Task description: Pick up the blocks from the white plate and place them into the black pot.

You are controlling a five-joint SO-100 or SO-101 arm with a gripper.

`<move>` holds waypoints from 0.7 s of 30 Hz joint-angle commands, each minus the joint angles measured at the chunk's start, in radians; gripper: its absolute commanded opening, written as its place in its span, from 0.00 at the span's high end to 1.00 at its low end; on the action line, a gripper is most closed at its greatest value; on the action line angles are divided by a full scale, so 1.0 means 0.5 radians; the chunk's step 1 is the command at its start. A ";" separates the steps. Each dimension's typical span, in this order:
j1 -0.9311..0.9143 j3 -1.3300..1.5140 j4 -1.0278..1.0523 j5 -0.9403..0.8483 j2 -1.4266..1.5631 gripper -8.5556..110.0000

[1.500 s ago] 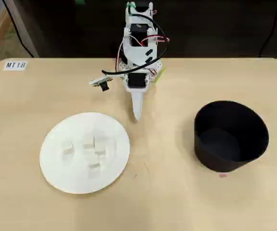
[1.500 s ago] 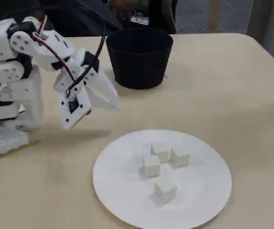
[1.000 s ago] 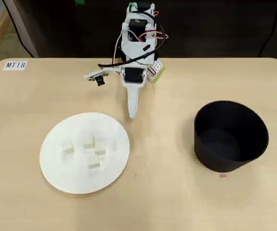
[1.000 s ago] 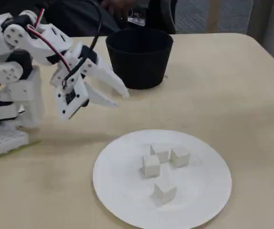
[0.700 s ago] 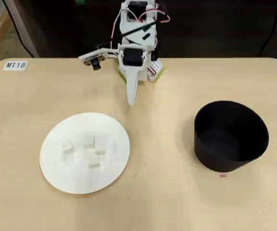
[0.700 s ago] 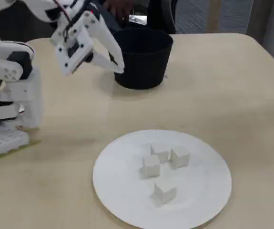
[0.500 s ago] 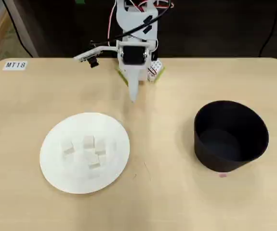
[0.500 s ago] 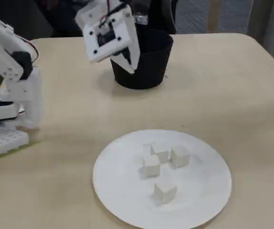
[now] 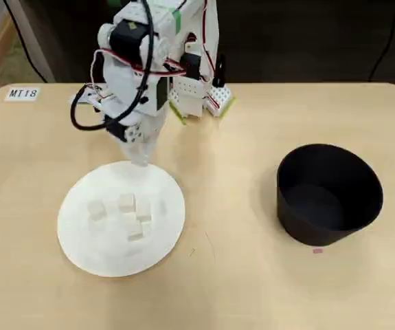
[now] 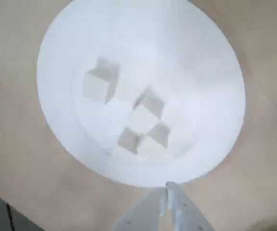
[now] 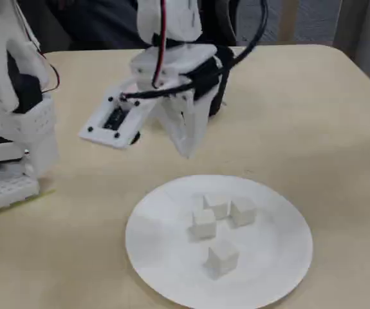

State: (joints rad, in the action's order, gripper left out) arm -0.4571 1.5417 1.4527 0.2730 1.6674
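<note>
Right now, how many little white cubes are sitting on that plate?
4, all on the white plate: three clustered together, one apart nearer the fixed view's camera. None looks hidden.

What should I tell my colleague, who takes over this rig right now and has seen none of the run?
Gripper: fingers shut, empty, hanging above the table beside the rim of the large round white plate, pointing down.
Four small white cubes all lie on that plate: three clustered, one apart.
Matt black round pot: stands away from the plate, to the right in the overhead view; what shows of its inside is empty.
Done: nothing moved yet.
Left: pick up all four cubes and drop them into the pot.
</note>
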 commanded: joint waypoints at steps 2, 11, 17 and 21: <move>-0.120 -0.160 -0.061 0.089 -0.135 0.95; -0.215 -0.288 -0.163 0.202 -0.439 0.95; -0.230 -0.439 -0.166 0.202 -0.641 0.77; -0.206 -0.515 -0.126 0.160 -0.746 0.68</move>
State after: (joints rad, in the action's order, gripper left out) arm -0.5691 1.3422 1.3729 0.3666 1.3008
